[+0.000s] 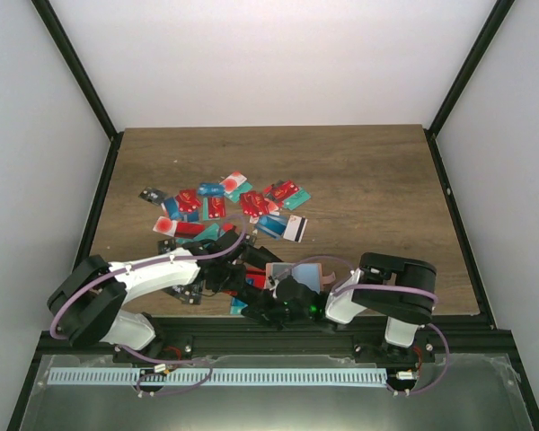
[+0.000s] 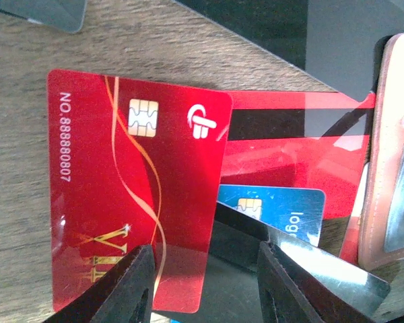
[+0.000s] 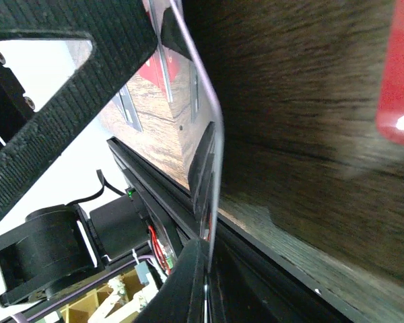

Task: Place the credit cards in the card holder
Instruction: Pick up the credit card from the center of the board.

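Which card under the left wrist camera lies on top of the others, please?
The red chip card numbered 88880807; its edge covers the black-striped red card.

A dark-grained wooden table [image 1: 368, 171] sits inside a booth of plain white walls [image 1: 269, 54] framed by black struts [image 1: 76, 67], evenly lit. A metal tray [image 1: 278, 404] runs along the near edge.

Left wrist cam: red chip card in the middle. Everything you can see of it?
Glossy red plastic card, rounded corners: gold chip, white logo, white print NO.88880807, gold swirl lines, gold lettering partly hidden. It looks flat on the wooden table, face up. Its right edge overlaps a red card with a black stripe and a blue chip card. The open left gripper straddles its lower right corner; contact unclear.
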Available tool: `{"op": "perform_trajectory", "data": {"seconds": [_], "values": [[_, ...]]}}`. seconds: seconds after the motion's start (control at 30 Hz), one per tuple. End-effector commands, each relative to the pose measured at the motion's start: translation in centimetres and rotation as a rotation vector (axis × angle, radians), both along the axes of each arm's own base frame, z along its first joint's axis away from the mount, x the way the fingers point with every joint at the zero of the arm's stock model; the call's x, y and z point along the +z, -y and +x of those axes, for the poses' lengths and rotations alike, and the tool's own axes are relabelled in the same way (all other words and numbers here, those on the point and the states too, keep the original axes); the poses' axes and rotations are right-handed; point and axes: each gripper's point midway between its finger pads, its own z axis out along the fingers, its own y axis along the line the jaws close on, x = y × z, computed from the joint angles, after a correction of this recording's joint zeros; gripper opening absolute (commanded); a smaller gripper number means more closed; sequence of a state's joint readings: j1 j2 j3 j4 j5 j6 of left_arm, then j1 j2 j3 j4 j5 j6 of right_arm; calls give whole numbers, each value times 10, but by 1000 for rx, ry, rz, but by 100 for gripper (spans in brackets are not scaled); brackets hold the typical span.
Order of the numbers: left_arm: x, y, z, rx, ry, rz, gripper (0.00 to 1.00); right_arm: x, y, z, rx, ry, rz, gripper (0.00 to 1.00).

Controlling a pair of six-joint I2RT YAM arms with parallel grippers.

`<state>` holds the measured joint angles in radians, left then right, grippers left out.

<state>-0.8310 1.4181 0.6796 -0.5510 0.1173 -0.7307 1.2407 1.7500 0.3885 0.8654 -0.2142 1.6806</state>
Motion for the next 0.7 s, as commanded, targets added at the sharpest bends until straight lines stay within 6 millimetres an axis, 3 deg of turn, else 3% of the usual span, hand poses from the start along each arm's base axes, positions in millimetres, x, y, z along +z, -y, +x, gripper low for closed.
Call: {"op": "perform_trajectory", "data": {"seconds": [0.0, 0.27, 0.57, 0.67], "values": [[-8, -23, -17, 25, -74, 107, 45, -47, 36, -11, 1, -91, -212, 1], [48, -16, 25, 102, 60, 133, 54, 2, 25, 11, 122, 90, -357, 1], [113, -5, 54, 134, 181, 28, 60, 52, 44, 30, 154, 210, -466, 1], [132, 2, 56, 108, 214, -33, 61, 79, 53, 43, 149, 297, -462, 1]]}}
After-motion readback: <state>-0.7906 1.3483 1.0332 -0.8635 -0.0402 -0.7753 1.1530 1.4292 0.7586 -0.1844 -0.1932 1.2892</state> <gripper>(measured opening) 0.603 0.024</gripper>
